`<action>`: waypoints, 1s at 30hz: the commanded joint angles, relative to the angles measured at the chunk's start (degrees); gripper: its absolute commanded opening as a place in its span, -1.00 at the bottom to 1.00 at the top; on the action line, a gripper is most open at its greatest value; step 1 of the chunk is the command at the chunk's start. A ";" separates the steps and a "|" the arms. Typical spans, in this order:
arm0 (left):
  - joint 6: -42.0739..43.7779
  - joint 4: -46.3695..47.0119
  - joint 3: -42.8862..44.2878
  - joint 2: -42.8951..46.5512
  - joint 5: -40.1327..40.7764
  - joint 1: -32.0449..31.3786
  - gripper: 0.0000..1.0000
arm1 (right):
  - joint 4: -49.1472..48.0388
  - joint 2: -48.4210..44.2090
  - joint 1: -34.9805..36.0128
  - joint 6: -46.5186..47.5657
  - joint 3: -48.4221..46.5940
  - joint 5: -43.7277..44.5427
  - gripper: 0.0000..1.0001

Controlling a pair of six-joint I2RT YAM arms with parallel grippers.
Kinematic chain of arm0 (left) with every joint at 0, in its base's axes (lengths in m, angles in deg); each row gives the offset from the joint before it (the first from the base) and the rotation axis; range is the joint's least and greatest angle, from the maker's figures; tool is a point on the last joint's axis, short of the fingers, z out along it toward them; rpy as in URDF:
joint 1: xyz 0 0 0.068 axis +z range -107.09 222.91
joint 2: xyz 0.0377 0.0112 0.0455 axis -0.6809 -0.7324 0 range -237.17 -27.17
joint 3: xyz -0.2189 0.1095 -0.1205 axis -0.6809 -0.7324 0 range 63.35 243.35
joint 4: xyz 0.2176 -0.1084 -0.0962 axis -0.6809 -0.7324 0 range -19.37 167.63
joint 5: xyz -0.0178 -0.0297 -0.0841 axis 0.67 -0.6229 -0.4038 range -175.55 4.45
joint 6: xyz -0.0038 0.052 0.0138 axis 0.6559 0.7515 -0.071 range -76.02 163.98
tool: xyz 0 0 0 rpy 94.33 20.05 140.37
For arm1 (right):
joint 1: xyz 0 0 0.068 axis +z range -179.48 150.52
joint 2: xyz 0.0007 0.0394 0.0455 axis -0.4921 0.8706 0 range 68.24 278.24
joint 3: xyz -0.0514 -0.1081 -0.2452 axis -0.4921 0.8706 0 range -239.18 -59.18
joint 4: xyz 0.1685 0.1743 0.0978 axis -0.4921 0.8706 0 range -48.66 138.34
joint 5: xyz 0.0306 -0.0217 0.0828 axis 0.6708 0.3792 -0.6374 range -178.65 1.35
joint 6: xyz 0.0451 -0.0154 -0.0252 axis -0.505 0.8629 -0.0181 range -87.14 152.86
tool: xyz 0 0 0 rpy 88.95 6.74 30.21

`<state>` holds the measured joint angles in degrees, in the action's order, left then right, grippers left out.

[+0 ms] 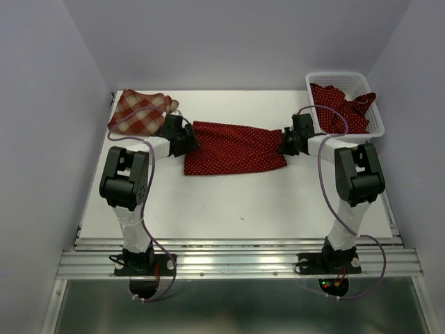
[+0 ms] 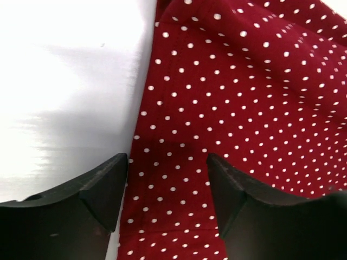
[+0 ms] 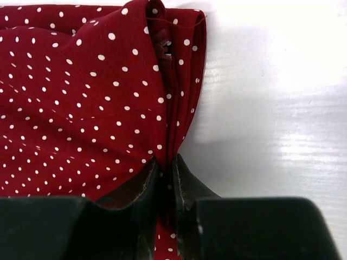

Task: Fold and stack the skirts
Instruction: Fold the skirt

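polka-dot skirt (image 1: 338, 106) lies bunched in white mesh basket (image 1: 337, 74).

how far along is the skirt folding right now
Roughly a third in. The plaid skirt lies at the far left, apparently folded. In hand: the dotted skirt spread in the middle, right pincer pinching its edge, left pincer open over the opposite edge. Left: fold it, stack it, then the second dotted skirt waiting in the basket.
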<state>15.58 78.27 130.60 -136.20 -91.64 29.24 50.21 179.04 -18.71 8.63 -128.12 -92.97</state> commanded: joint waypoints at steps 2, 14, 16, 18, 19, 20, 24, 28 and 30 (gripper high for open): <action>-0.51 -1.17 -3.96 0.22 -2.61 -2.32 0.25 | 2.92 -1.73 -0.48 -0.38 4.87 -0.60 -0.68; -7.88 -1.08 -19.51 9.44 0.19 -8.82 -1.00 | 3.53 -12.97 -0.48 -2.57 16.91 -1.31 -0.74; -9.64 -1.52 -22.14 14.26 1.42 -11.02 -1.00 | 4.05 -16.75 -0.48 -2.40 18.93 -1.05 -0.74; -12.45 -1.87 -25.92 17.35 2.57 -12.51 -1.00 | 5.90 -19.21 -0.48 -2.05 21.30 0.61 -0.74; -13.34 -1.88 -27.94 20.06 2.66 -14.26 -1.00 | 6.42 -21.74 -0.48 -2.05 22.18 1.06 -0.74; -14.21 -1.88 -28.74 21.31 3.09 -15.15 -0.97 | 7.74 -22.99 -0.48 -1.70 23.49 1.50 -0.74; -17.30 -2.31 -30.86 25.27 4.33 -17.53 -0.44 | 10.20 -27.91 -0.48 -0.47 25.44 1.94 -0.77; -17.04 -5.12 -28.93 26.33 7.56 -17.53 0.10 | 12.23 -31.08 -0.48 0.67 25.44 3.52 -0.84; -15.90 -5.65 -26.56 26.24 8.37 -17.53 0.25 | 12.49 -32.31 -0.48 1.37 25.09 3.09 -0.92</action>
<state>-0.88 77.71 101.24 -110.76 -87.62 11.54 60.92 149.82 -19.02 8.13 -102.38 -91.16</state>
